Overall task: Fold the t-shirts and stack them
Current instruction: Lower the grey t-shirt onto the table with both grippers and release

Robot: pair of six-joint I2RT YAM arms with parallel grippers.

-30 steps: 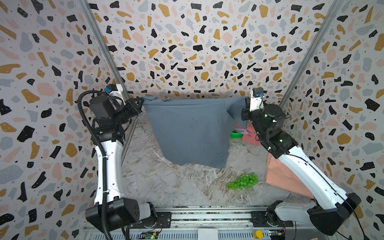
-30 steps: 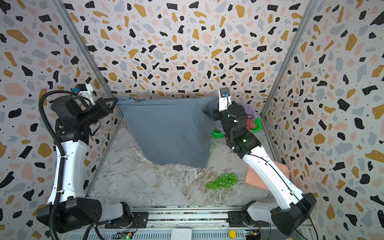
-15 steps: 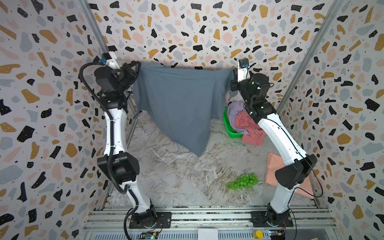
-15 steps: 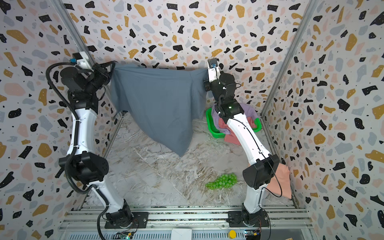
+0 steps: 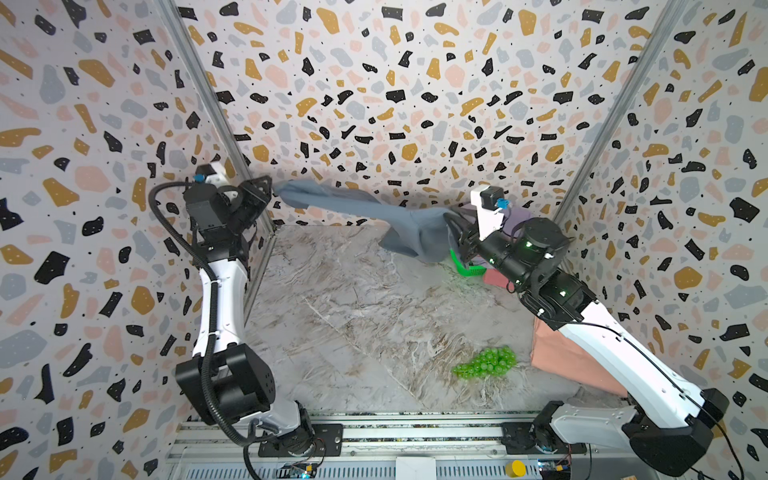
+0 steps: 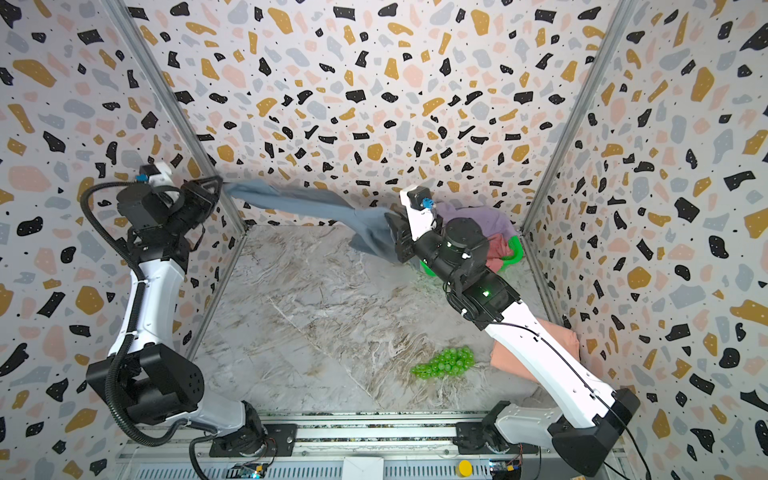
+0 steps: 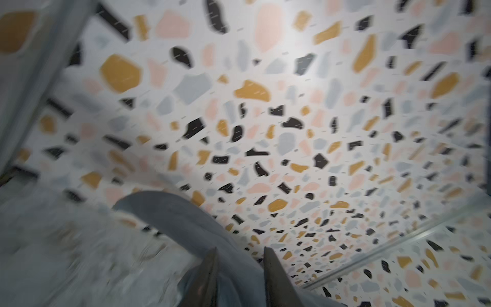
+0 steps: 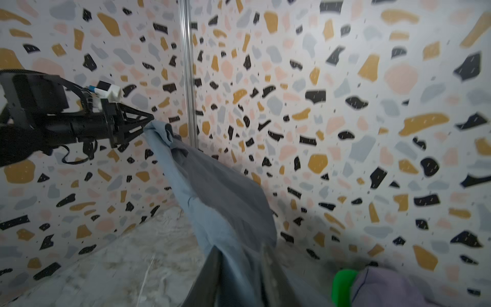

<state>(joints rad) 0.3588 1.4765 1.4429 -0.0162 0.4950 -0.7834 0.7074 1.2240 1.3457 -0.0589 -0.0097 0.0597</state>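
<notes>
The slate grey t-shirt (image 5: 353, 203) (image 6: 291, 199) hangs bunched into a sagging band along the back wall, above the floor. It runs from my left gripper (image 5: 270, 189) (image 6: 220, 183) at the back left corner to my right gripper (image 5: 455, 232) (image 6: 392, 232) by the basket. In the left wrist view the jaws of the left gripper (image 7: 240, 248) are closed on the grey cloth (image 7: 172, 212). The right gripper (image 8: 240, 245) looks the same, jaws closed on blurred cloth (image 8: 212, 191). A lilac t-shirt (image 6: 478, 216) and a rose pink one (image 6: 498, 249) sit in the basket. A salmon peach t-shirt (image 5: 557, 357) lies folded at the right.
The green mesh basket (image 5: 467, 268) (image 6: 513, 249) stands in the back right corner, just behind my right wrist. Green plastic grapes (image 5: 486, 361) (image 6: 446, 361) lie near the front right, beside the peach shirt. Terrazzo walls close in on three sides; a rail runs along the front.
Both arms have dropped from high up. The grey shirt, spread wide between them before, has collapsed into a narrow sagging band. Both pairs of jaws still grip it.
</notes>
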